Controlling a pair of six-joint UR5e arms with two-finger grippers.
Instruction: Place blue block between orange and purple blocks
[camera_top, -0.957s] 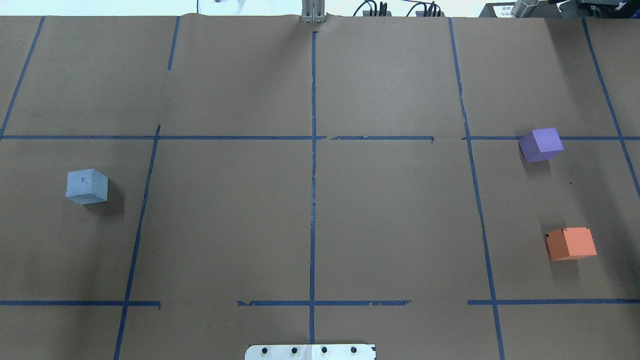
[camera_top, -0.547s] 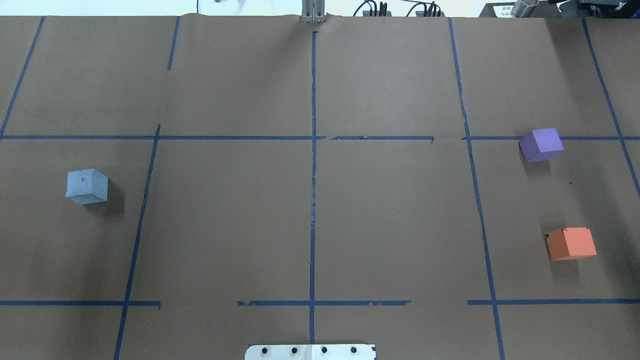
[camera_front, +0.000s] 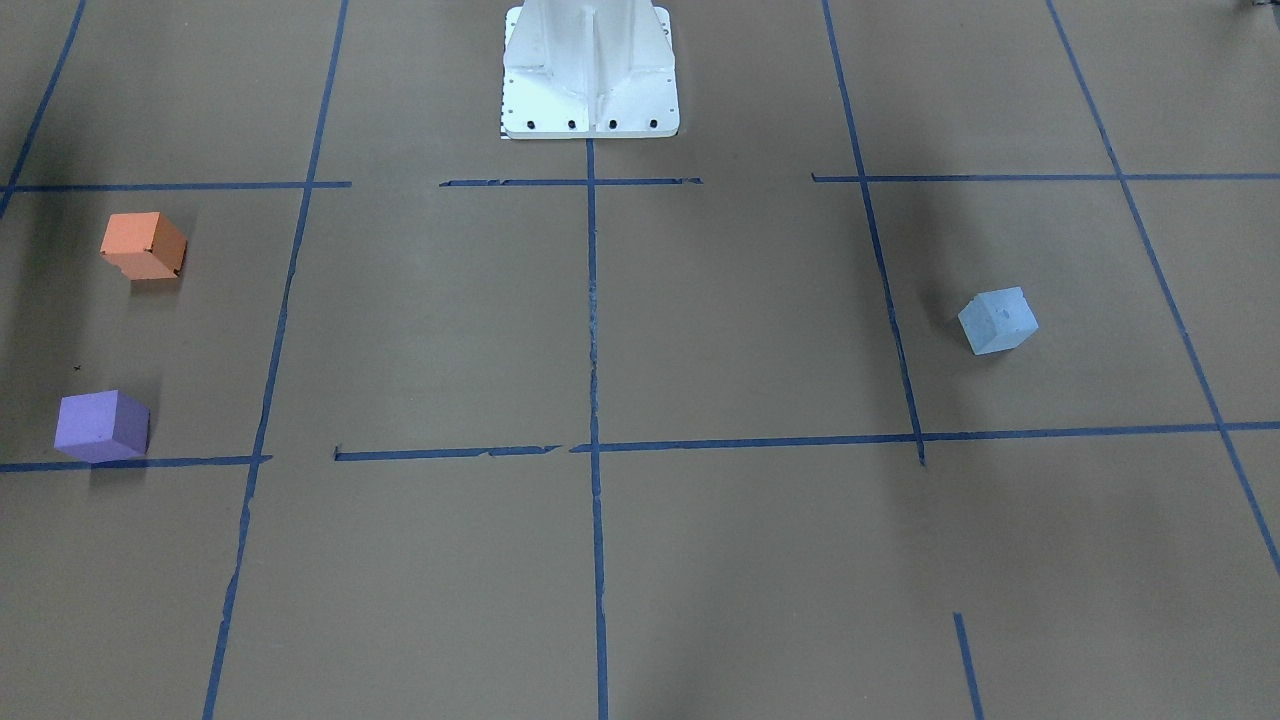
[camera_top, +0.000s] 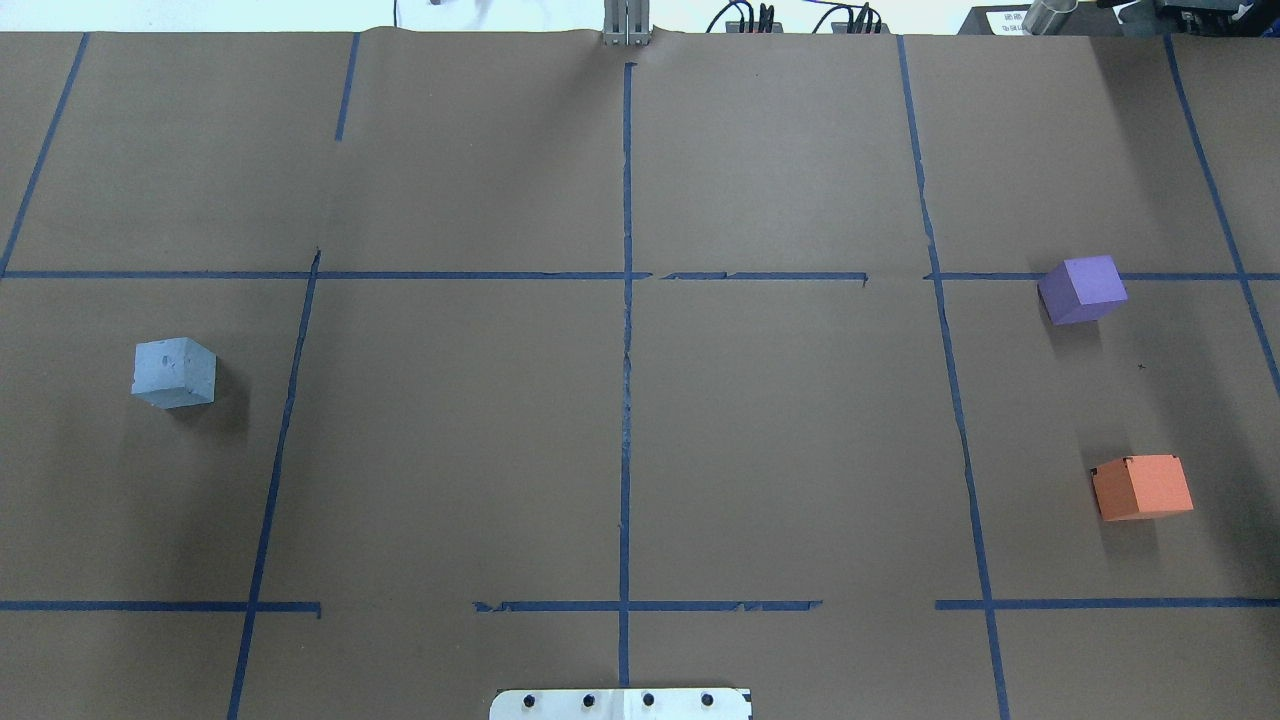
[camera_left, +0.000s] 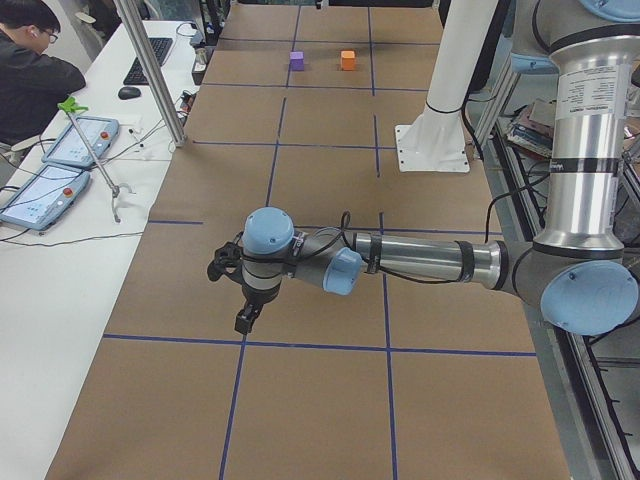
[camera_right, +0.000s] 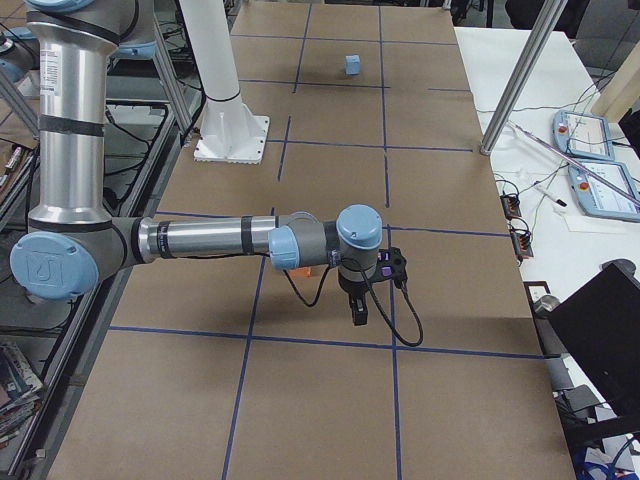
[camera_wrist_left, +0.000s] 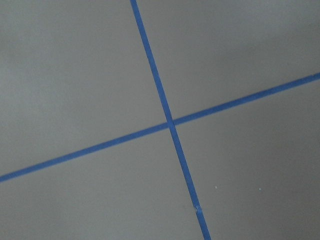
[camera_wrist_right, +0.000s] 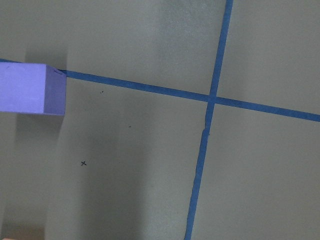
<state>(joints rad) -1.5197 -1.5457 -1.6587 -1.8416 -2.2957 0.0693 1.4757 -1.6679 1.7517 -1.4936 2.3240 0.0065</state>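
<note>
We're at the very start here, with nothing picked up yet. The blue block (camera_top: 174, 372) sits alone on the robot's left side of the worktop (camera_top: 780, 430), and nothing is touching it. Far over on the right side, the purple block (camera_top: 1083, 289) and the orange block (camera_top: 1142, 487) stand apart with bare paper between them, and that gap is the slot to fill.

The left tool (camera_left: 244, 320) hangs pointing down over the paper. Its wrist camera sees only a crossing of blue tape (camera_wrist_left: 170, 122) and no block, so I'd say it isn't lined up on the target. Wide or narrow? From the side views alone I can't tell. The same goes for the right tool (camera_right: 360, 316), poised near the purple block, a corner of which shows in its wrist camera.

Next, I reckon the left tool has to get above the blue block, drop to straddle it and clamp. Then comes a long carry across, maybe a hand-over.
</note>
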